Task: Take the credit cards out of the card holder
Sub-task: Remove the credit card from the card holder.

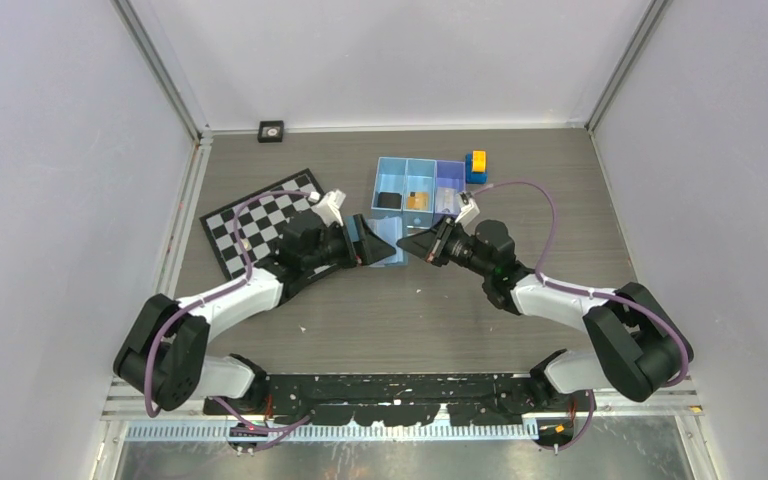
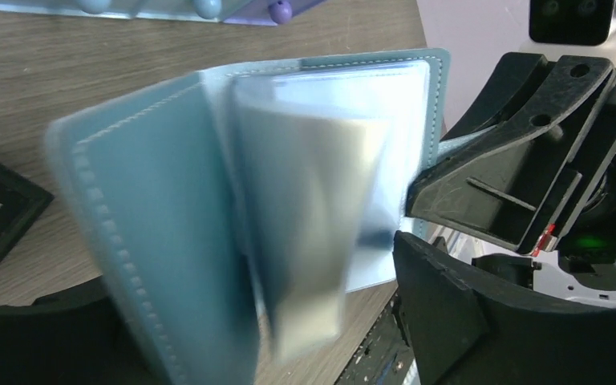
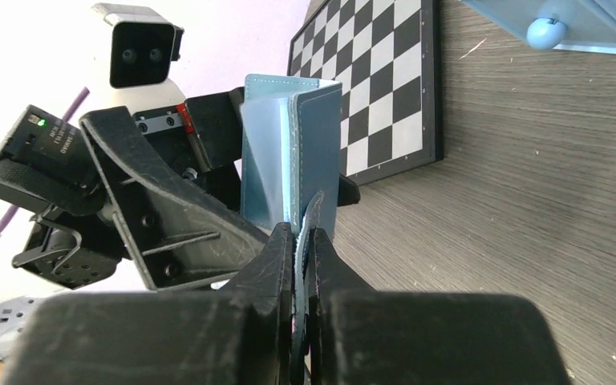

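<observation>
The right gripper (image 3: 298, 234) pinches one thin flap of the card holder (image 3: 289, 152), which stands open just ahead of its fingertips. The left gripper (image 1: 360, 243) is spread wide around the holder's far side and grips nothing. Hanging from that single edge pinch, the holder could swing, slip out or drop. No credit cards can be made out.

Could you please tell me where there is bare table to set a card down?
Crowded mid-table: the left tool and right tool meet at the card holder, before the tray, with the chessboard on the left. Bare: the table nearer than the card holder; also the right side, beyond the blocks.
</observation>
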Robot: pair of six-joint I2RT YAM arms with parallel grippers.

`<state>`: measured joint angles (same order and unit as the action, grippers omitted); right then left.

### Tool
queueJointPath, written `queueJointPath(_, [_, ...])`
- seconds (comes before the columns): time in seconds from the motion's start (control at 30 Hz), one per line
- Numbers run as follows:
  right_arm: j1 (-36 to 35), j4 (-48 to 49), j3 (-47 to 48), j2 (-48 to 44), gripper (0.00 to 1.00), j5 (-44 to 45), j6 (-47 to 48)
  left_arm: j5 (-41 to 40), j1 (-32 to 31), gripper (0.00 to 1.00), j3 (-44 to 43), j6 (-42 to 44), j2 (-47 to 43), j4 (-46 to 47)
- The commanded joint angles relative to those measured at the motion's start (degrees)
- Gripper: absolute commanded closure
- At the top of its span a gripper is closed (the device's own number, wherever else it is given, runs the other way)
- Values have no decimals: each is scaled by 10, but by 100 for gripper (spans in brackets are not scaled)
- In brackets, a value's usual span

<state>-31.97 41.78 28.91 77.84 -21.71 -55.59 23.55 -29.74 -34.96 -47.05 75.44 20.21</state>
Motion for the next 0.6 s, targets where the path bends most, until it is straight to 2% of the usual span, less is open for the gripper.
queueJointPath(0.0, [-10, 7, 28, -24, 100, 5, 19, -3, -22, 6, -37, 39, 13, -17])
queueJointPath(0.13, [-13, 4, 29, -23, 99, 7, 19, -11, -29, 3, -43, 48, 15, -30])
queueJointPath(0.23, [-13, 5, 29, -23, 100, 6, 19, -24, -31, 5, -49, 53, 16, -47])
queueJointPath(0.4, [-14, 8, 27, -28, 99, 5, 16, -29, -31, 22, -58, 55, 31, -61])
queueJointPath(0.57, [-14, 13, 25, -31, 99, 4, 12, -32, -31, 47, -60, 52, 37, -61])
